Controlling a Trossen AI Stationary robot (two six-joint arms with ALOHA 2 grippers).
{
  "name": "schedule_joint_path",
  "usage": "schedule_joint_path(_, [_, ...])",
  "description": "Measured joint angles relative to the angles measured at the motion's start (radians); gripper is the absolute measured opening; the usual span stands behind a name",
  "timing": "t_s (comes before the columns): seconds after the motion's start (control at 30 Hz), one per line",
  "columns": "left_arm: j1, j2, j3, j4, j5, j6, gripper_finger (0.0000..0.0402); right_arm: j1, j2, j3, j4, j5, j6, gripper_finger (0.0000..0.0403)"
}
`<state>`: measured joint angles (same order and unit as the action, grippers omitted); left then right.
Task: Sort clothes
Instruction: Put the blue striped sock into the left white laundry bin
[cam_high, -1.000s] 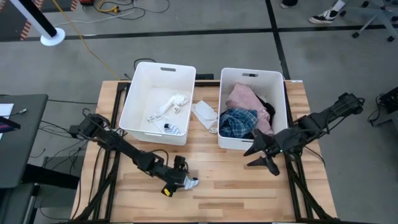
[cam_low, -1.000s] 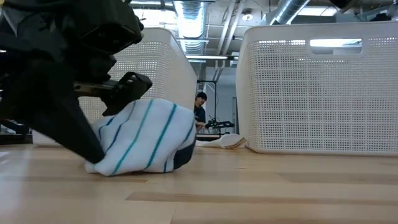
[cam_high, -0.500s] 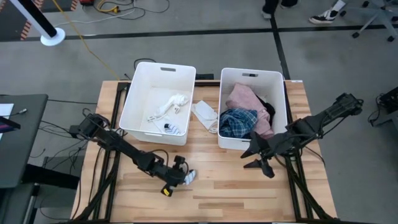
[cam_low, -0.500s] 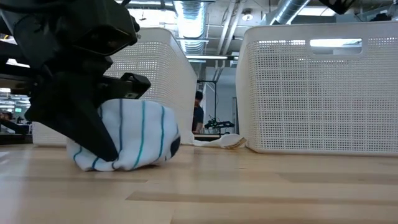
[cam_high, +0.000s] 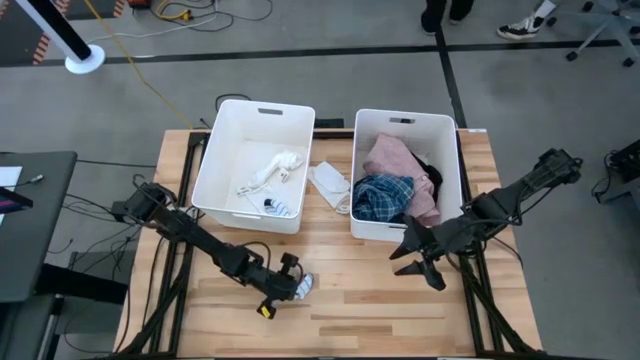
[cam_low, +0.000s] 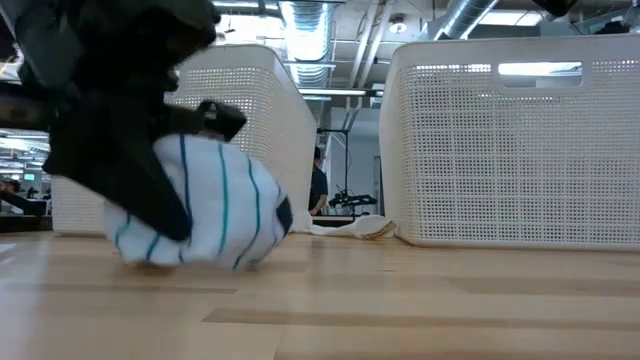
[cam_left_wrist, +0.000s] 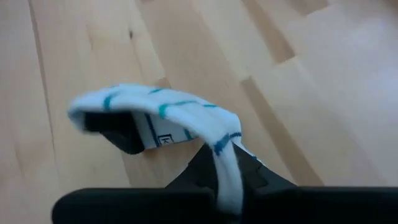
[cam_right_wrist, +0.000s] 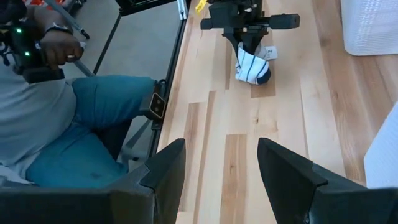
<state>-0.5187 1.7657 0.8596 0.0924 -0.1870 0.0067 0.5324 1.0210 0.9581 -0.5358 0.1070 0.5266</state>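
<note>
Gripping the blue-white striped sock (cam_high: 301, 285) in our left hand (cam_high: 286, 287), we are sitting at the pickup step of the sort: the fingers are closed tight on the fabric low in the high view, left of centre, on the bare worktop (cam_high: 370, 300). In the low view the sock (cam_low: 200, 215) is bunching into a rounded wad at the left of the frame, still resting on or barely off the wood; we cannot tell which. In the left wrist view a loop of the sock (cam_left_wrist: 168, 115) is arching across the middle of the frame with its tail pinched between the dark fingers. We are judging that the next move calls for a lift clear of the worktop and a carry up the frame to the left tub (cam_high: 252, 165), where white socks (cam_high: 272, 170) are already lying, then a release over its rim. Our right hand (cam_high: 420, 262) is waiting with its fingers spread, holding nothing, at the lower right beside the right tub (cam_high: 405, 125), which is holding the pink garment (cam_high: 395, 158) and the blue plaid garment (cam_high: 380, 196).
</note>
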Motion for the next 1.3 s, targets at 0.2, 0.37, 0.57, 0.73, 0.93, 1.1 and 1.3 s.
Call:
schedule_joint_path(0.2, [-0.022,-0.050,0.069,-0.093,0.000,0.048,0.0003,0.012,0.000,0.000,0.013,0.005,0.000,0.0217])
schedule_joint_path(0.37, [-0.048,-0.142,0.147,-0.204,-0.052,0.102,0.0002,0.011,0.000,0.000,0.063,0.008,-0.031,0.0217])
schedule_joint_path(0.57, [-0.073,-0.292,0.240,-0.351,-0.178,0.183,0.0002,0.011,0.000,0.000,0.242,0.025,-0.197,0.0217])
schedule_joint_path(0.73, [-0.076,-0.431,0.288,-0.439,-0.267,0.230,0.0002,-0.006,0.035,0.000,0.399,0.054,-0.361,0.0217])
schedule_joint_path(0.93, [-0.053,-0.582,0.298,-0.509,-0.299,0.268,0.0002,-0.075,0.130,0.000,0.625,0.056,-0.558,0.0217])
schedule_joint_path(1.1, [-0.008,-0.660,0.298,-0.561,-0.294,0.268,0.0002,-0.164,0.210,0.000,0.822,0.055,-0.659,0.0217])
schedule_joint_path(1.3, [0.010,-0.667,0.297,-0.549,-0.214,0.287,0.0002,-0.278,0.308,0.000,0.994,0.000,-0.685,0.0217])
